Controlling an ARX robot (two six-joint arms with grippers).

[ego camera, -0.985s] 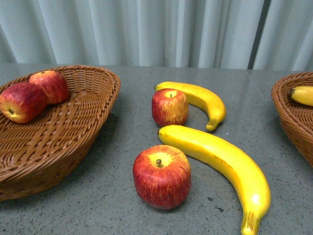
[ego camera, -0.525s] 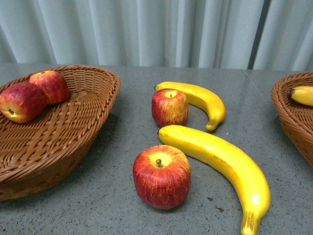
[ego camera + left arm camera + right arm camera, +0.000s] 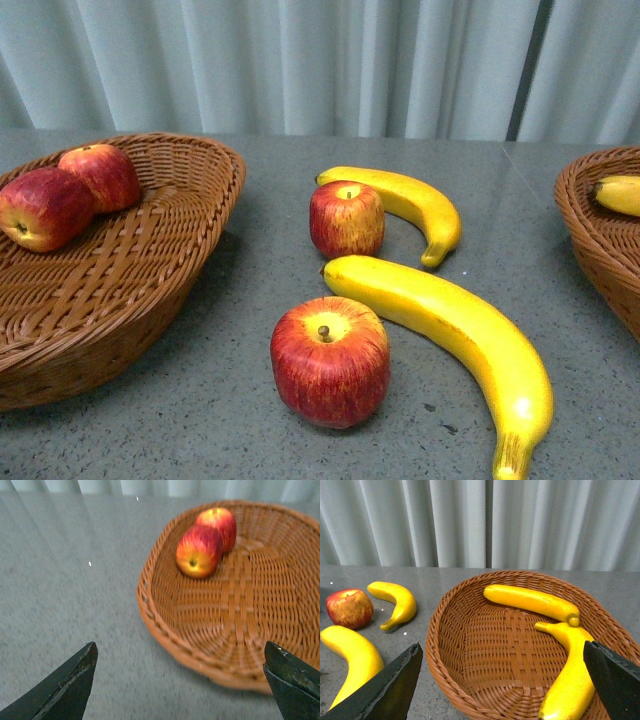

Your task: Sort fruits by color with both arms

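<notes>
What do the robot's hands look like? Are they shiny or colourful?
Only the fingertips show. The left gripper has two dull black fingers shaped like pointed wedges, with a few pale marks on their edges. The right gripper has the same black wedge fingers. No cables, lights or markings are in view, and the front view shows no arm at all.

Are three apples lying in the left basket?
No, the left basket holds only two apples.

Bright even light; blurred left wrist view.
</notes>
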